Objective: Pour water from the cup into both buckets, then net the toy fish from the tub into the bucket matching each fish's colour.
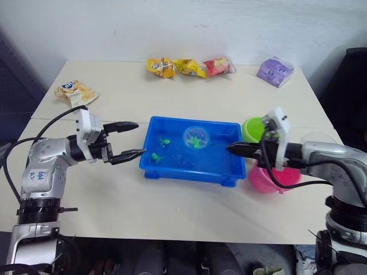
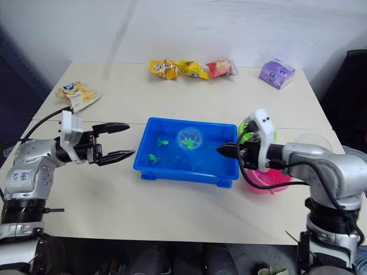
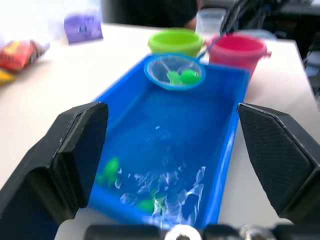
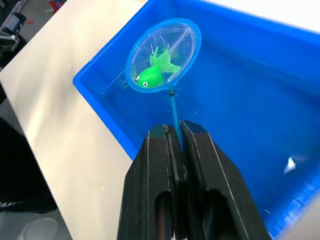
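Snack packets (image 1: 189, 67), purple pouch (image 1: 275, 70), chip bag (image 1: 75, 93) on table (image 1: 126, 189).

The net (image 4: 162, 55), light-blue rimmed, is sitting over the blue tub (image 1: 229, 172), cradling a green fish (image 4: 156, 71). Two more green fish (image 1: 156, 157) are lying in the water. Green bucket (image 1: 250, 129) and pink bucket (image 1: 269, 180) are standing just beside the tub.

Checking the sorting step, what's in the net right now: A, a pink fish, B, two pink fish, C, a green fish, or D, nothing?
C: the right wrist view shows one green fish lying in the net, held over the tub by the right gripper.
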Robot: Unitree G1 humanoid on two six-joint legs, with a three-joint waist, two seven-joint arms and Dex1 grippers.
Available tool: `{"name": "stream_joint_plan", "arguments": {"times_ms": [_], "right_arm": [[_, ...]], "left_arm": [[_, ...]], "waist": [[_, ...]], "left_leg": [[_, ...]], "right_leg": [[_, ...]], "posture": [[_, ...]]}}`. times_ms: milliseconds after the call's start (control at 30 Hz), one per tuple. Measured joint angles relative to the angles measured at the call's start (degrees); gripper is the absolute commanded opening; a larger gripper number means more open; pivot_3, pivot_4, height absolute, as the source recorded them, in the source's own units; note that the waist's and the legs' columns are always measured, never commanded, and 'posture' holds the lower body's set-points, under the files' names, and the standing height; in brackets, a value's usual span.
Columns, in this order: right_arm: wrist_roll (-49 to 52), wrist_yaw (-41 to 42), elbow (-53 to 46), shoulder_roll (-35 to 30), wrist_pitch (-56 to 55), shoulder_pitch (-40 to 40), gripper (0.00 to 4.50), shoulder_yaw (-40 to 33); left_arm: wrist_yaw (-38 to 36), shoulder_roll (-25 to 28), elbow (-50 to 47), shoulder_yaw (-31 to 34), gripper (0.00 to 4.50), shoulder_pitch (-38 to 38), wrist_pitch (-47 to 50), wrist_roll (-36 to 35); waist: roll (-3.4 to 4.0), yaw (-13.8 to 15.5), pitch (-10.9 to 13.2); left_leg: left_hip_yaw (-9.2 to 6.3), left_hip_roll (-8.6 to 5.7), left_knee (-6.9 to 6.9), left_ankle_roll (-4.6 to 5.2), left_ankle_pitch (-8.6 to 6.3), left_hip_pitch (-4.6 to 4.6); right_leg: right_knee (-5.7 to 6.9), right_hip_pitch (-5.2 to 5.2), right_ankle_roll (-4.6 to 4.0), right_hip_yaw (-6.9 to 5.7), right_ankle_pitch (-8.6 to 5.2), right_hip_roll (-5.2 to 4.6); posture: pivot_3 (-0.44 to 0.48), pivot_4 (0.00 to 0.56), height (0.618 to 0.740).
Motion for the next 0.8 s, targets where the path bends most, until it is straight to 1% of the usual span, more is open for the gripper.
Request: {"name": "stream_joint_plan", "arguments": {"times_ms": [133, 233, 300, 400, 467, 567, 667, 800], "right_arm": [[2.43, -1.73, -3.17, -1.35, 0.33, 2.23, 0.0, -6.56], [2.99, -4.76, -5.44, -2.11, 0.41, 3.42, 0.0, -12.59], [2.43, -6.94, -6.27, -2.63, -0.64, 4.99, 0.0, -16.66], [0.28, -8.46, -6.14, -5.71, -4.09, 9.59, 0.0, -19.75], [-1.11, -8.64, -5.82, -6.6, -7.52, 11.54, 0.0, -19.97], [-5.53, -8.79, -3.36, -7.56, -16.43, 15.29, 0.0, -18.8], [-12.44, -8.74, -0.97, -9.81, -26.66, 20.15, 0.0, -14.15], [-23.71, -9.05, 2.7, -12.31, -43.32, 24.77, 0.0, -6.67]], "left_arm": [[2.84, -4.54, -0.23, -0.43, 4.44, -2.86, 2.45, -1.77], [6.1, -7.98, -0.19, -0.27, 4.44, -6.45, 4.32, -3.5], [7.14, -8.47, -0.36, -0.48, 4.44, -7.58, 5.23, -3.66], [7.49, -9.36, -0.62, -1.65, 4.44, -7.24, 6.16, -3.61], [7.52, -9.89, -0.62, -2.43, 4.44, -7.1, 6.35, -3.59], [7.72, -10.6, -0.71, -3.56, 4.44, -7.13, 6.34, -3.55], [8.12, -11.49, -0.86, -4.12, 4.44, -7.16, 6.25, -3.52], [8.74, -12.46, -1.63, -5.2, 4.44, -7.17, 6.04, -3.29]], "waist": [[0.0, -0.17, 0.0], [0.0, 0.01, 0.0], [0.0, -0.03, 0.0], [0.0, 0.04, 0.0], [0.0, -0.09, 0.0], [0.0, 0.01, 0.0], [0.0, 0.0, 0.0], [0.0, -0.02, 0.0]], "left_leg": [[0.02, 0.0, 0.01, 0.0, 0.0, 0.05], [0.01, 0.0, 0.02, -0.1, 0.06, 0.04], [0.03, 0.0, 0.0, -0.12, 0.07, 0.05], [0.04, -0.01, -0.01, -0.12, 0.07, 0.04], [0.07, -0.01, 0.02, -0.13, 0.08, 0.06], [0.08, -0.01, 0.02, -0.14, 0.09, 0.15], [0.1, -0.01, 0.02, -0.14, 0.09, 0.14], [0.11, -0.02, 0.03, -0.2, 0.12, 0.16]], "right_leg": [[0.0, 0.01, 0.01, 0.02, 0.0, 0.03], [0.01, 0.02, 0.01, 0.02, 0.01, 0.03], [0.02, 0.04, 0.02, 0.03, 0.01, 0.04], [0.0, 0.06, 0.03, 0.03, 0.02, 0.05], [0.01, 0.06, 0.04, 0.07, 0.02, 0.07], [-0.07, 0.11, 0.04, 0.09, 0.02, 0.09], [-0.06, 0.12, 0.04, 0.11, 0.02, 0.1], [-0.06, 0.11, 0.05, 0.12, 0.02, 0.13]], "posture": [[0.0, 0.15, 0.74], [0.0, 0.15, 0.74], [0.0, 0.15, 0.74], [0.0, 0.15, 0.74], [0.0, 0.15, 0.74], [0.0, 0.15, 0.74], [0.0, 0.15, 0.74], [0.0, 0.15, 0.74]]}}
